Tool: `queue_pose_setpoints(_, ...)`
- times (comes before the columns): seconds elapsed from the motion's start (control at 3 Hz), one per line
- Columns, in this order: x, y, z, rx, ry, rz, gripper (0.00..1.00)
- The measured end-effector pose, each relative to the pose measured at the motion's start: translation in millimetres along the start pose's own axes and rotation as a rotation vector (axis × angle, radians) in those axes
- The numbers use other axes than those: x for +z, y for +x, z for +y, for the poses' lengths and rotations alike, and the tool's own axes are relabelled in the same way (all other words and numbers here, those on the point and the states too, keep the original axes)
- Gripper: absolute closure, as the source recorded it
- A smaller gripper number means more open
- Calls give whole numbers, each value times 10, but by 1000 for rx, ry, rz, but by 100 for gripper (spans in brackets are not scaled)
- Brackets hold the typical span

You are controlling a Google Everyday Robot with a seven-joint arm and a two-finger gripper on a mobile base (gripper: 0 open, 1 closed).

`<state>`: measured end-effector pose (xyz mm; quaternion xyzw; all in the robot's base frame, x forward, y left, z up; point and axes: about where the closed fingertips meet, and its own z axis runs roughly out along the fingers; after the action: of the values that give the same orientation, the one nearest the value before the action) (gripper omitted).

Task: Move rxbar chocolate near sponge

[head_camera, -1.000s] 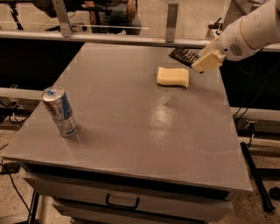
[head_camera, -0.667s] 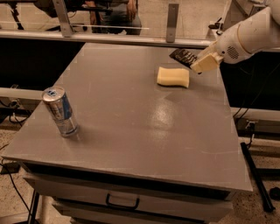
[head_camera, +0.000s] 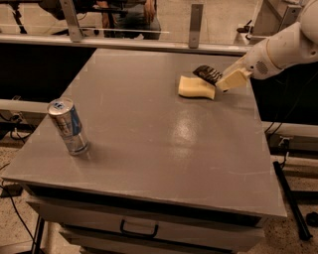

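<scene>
Camera view: toward our table's 1 o'clock lies the sponge, with the rxbar chocolate just behind it. The gripper is at the bar's 3 o'clock end; we cannot tell whether it grips. We'd move gently, without nudging the sponge.

the gripper, in the upper right of the frame, covers the right end of the rxbar chocolate, whose lettering is too small to read. whether the bar touches the sponge cannot be told. the arm runs off the right edge. a person is cut off by the top edge. the label on the can is blurred.
</scene>
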<state>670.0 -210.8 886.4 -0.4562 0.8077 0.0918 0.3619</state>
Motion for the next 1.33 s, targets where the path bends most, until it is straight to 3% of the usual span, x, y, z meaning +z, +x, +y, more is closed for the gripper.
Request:
queue_pose_setpoints(0.33, 205, 79, 30, -22, -71, 28, 6)
queue_pose_setpoints(0.67, 324, 108, 72, -41, -117, 46, 0)
queue_pose_setpoints(1.0, 316, 72, 85, -69, -135, 40, 0)
queue_pose_setpoints(1.33, 181, 57, 23, -108, -131, -8, 0)
